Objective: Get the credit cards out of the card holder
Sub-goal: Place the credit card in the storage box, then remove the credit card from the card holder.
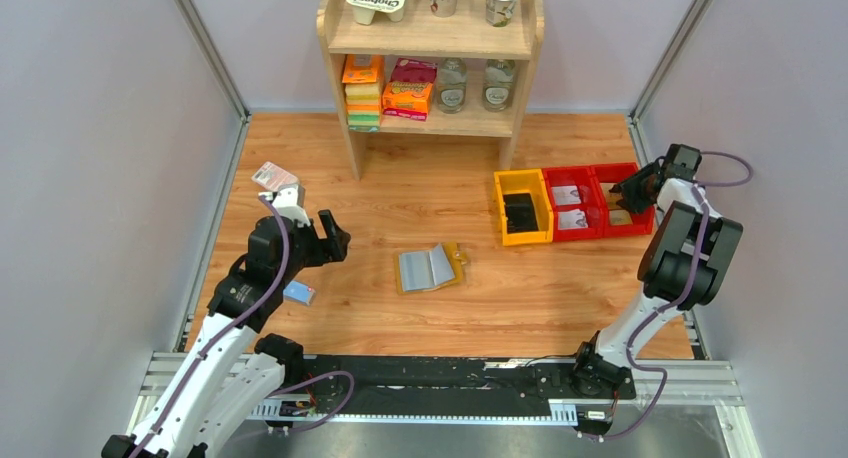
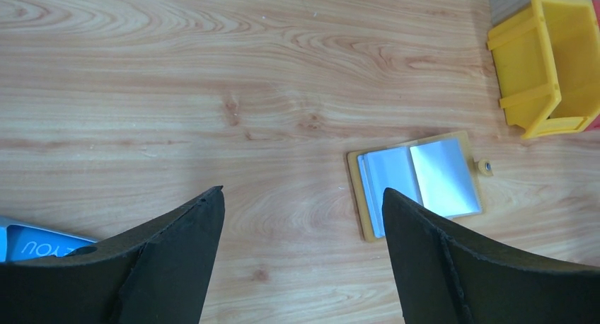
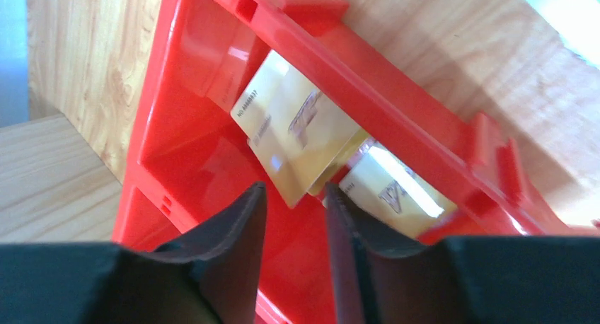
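Found right gripper [image 3: 293,191] narrowly parted, gold card [image 3: 297,136] seemingly loose past its tips; left gripper [image 2: 303,193] wide, empty. Needed fuller opening before retreat.

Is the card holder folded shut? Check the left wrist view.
No, the card holder lies spread open on the table, its grey-blue inner panels facing up.

Watching remotely, my one landmark is the two-tier wooden shelf [image 1: 430,46] at the far end of a light wood-grain tabletop [image 1: 400,318]. Behind the shelf and off to both sides of it are plain pale lilac-grey walls [image 1: 90,128]. Slim metal posts [image 1: 210,53] run up the corners on either side of it. Opposite the shelf, along the near edge, there's a metal rail [image 1: 700,378]. The light's soft and even.
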You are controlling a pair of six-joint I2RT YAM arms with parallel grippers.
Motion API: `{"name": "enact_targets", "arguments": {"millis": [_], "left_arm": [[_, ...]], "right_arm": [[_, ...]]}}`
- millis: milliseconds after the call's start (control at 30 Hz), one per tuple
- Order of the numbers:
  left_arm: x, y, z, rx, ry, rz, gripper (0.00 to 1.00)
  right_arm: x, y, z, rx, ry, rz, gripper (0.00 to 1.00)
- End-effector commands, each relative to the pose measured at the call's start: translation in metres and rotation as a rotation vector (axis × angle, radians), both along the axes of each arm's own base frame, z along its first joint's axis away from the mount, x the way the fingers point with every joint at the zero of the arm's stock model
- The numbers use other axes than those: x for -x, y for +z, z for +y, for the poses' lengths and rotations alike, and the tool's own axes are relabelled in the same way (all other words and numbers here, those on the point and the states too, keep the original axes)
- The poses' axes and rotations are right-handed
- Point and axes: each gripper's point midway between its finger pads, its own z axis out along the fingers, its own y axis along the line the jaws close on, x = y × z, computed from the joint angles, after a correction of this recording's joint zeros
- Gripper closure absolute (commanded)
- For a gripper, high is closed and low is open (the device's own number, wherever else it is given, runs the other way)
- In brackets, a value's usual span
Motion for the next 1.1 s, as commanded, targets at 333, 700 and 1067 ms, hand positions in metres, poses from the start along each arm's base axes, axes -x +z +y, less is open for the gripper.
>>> {"name": "enact_targets", "arguments": {"millis": [333, 700, 1067], "left_arm": [[-0.004, 0.006, -0.023, 0.103, -0.049, 0.066, 0.13], [-0.007, -0.02, -0.024, 0.09, -0.008, 0.202, 0.14], [-0.005, -0.01, -0.013, 0.006, -0.028, 0.16, 0.13]], "right_arm": [[0.05, 0.092, 0.037, 0.232, 0.011, -0.065, 0.35], [0.097, 0.118, 0.28, 0.414, 0.695, -0.293, 0.19], [0.183, 0.061, 0.464, 0.451, 1.234, -0.292, 0.16]]}}
